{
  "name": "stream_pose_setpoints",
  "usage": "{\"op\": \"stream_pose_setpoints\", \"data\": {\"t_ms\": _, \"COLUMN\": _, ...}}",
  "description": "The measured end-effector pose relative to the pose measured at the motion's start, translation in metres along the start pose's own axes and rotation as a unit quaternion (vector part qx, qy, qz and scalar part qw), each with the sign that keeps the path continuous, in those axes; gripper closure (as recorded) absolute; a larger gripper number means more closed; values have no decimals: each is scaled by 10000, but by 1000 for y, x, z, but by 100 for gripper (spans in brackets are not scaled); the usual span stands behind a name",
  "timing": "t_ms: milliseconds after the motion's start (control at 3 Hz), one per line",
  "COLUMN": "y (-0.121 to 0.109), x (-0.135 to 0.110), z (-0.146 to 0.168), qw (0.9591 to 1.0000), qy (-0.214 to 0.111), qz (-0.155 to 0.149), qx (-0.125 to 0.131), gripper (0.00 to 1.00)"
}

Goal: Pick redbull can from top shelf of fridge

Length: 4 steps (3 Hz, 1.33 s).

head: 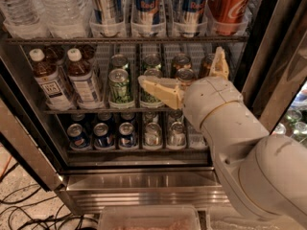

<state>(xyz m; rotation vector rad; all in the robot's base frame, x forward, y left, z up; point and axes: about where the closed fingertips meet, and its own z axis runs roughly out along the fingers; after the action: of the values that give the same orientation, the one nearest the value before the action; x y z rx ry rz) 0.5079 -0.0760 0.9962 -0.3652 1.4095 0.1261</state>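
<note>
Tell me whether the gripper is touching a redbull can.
Apart. The camera view shows the gripper open below the top shelf, level with the short cans, clear of the redbull can above.
</note>
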Motion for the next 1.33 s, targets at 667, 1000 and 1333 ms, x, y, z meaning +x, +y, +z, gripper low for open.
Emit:
{"op": "stream_pose_setpoints", "data": {"t_ms": 667, "y": -18, "x": -8, "z": 0, "qw": 9998, "qy": 91, "qz": 161, "qx": 117, "gripper": 0}}
{"op": "stream_pose_setpoints", "data": {"t_ms": 1000, "y": -28, "x": -10, "z": 6, "qw": 9994, "qy": 130, "qz": 313, "qx": 20, "gripper": 0}}
{"op": "stream_pose_setpoints", "data": {"t_ms": 1333, "y": -34, "x": -12, "z": 11, "qw": 9991, "qy": 196, "qz": 327, "qx": -159, "gripper": 0}}
